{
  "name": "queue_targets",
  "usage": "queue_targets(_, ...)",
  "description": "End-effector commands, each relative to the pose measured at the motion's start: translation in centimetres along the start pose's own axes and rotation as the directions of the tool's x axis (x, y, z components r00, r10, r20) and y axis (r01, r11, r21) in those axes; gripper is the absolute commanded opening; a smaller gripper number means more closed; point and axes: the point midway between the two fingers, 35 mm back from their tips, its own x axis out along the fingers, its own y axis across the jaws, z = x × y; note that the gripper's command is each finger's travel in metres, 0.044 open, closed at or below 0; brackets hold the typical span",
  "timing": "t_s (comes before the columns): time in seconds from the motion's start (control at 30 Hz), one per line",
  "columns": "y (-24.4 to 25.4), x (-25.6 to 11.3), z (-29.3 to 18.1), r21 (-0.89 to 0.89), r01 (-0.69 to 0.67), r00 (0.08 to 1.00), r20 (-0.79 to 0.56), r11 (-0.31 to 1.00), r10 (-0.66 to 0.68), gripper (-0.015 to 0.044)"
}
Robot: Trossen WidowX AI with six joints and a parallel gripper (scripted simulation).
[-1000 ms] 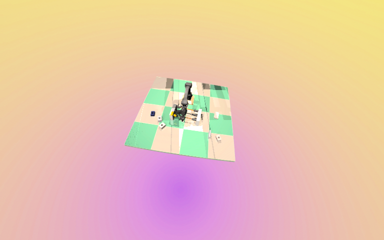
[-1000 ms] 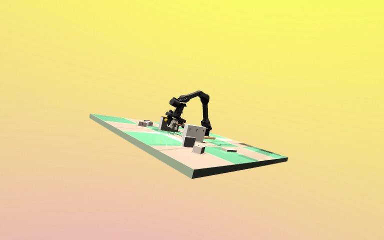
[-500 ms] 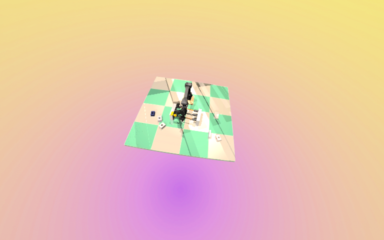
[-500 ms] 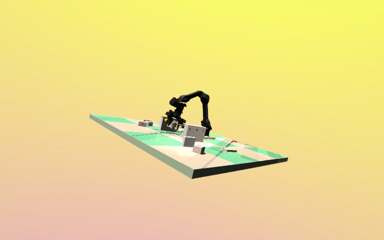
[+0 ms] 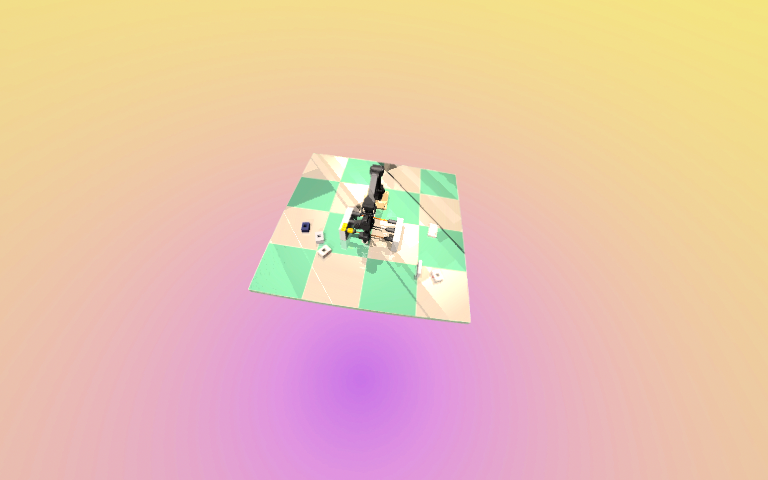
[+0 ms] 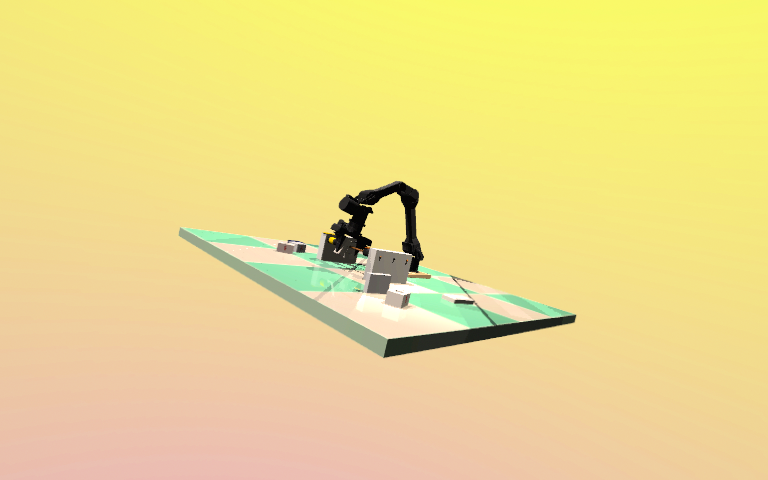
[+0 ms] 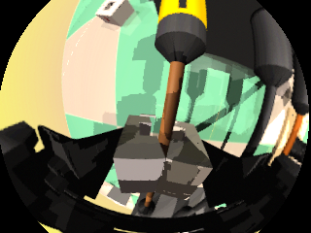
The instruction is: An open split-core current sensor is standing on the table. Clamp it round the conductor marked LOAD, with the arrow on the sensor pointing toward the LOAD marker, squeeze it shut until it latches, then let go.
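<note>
The grey split-core sensor (image 7: 138, 170) sits around a copper-coloured conductor (image 7: 172, 92) in the wrist view. Its two halves meet along a seam, with the conductor running between them. My gripper (image 7: 159, 135) (image 5: 365, 233) is shut on the sensor, one black finger at each side. The conductor runs up into a black ferrule with a yellow sleeve (image 7: 194, 16) carrying a dark mark; yellow also shows beside the left stand in the top view. The LOAD lettering and the sensor's arrow cannot be read, and the latch cannot be made out.
White end stands (image 5: 343, 237) (image 5: 398, 233) (image 6: 382, 260) hold the conductors. Neighbouring black ferrules (image 7: 272, 53) are close on the right in the wrist view. A navy block (image 5: 305, 226), white blocks (image 5: 323, 251) (image 5: 436, 276) (image 6: 397, 297) and a flat white piece (image 5: 432, 230) (image 6: 458, 298) lie around.
</note>
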Motion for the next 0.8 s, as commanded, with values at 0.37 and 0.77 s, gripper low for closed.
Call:
queue_targets(0.37,0.0,0.0,0.0,0.000,0.000,1.000,0.000,1.000,0.000,0.0000)
queue_targets(0.77,0.0,0.0,0.0,0.000,0.000,1.000,0.000,1.000,0.000,0.0000)
